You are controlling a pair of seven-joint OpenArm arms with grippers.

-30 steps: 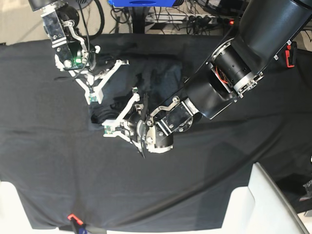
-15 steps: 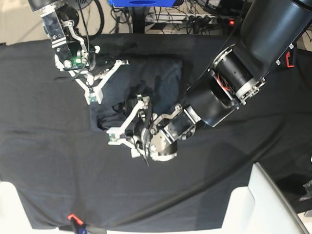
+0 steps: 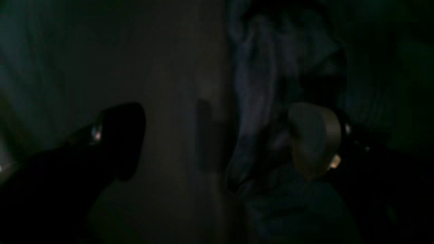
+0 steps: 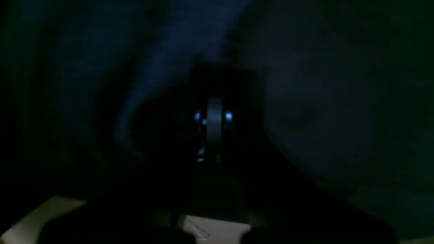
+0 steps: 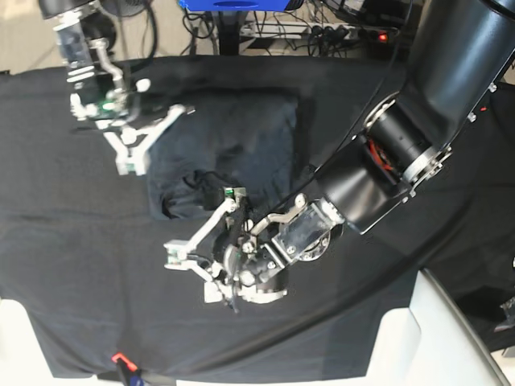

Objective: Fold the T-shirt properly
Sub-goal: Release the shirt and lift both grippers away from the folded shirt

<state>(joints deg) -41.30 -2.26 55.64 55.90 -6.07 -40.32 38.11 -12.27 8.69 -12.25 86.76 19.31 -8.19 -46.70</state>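
Dark charcoal-grey knit T-shirt [image 5: 233,145] lies half-folded on black-clothed desk [image 5: 72,265]. Left gripper [image 5: 201,245], jaws wide, empty, just below shirt; right gripper [image 5: 141,137], jaws closed, at shirt's left edge. Risk: the rumpled lower edge may spoil the fold.

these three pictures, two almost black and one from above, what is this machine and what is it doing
It is a robot with two arms, set to fold a T-shirt. The picture from above shows the whole scene: the dark grey shirt lies bunched into a rough block on a table covered by a black cloth.

The other two pictures come from small cameras on the wrists, so close to dark fabric that little shows.

The left gripper, on the big arm at the right of the overhead picture, hangs at the shirt's near edge. Its fingers stand wide apart with nothing between them, as its wrist picture shows.

The right gripper, at the top left, sits at the shirt's left edge. Its fingers are closed; whether they pinch any fabric cannot be told.
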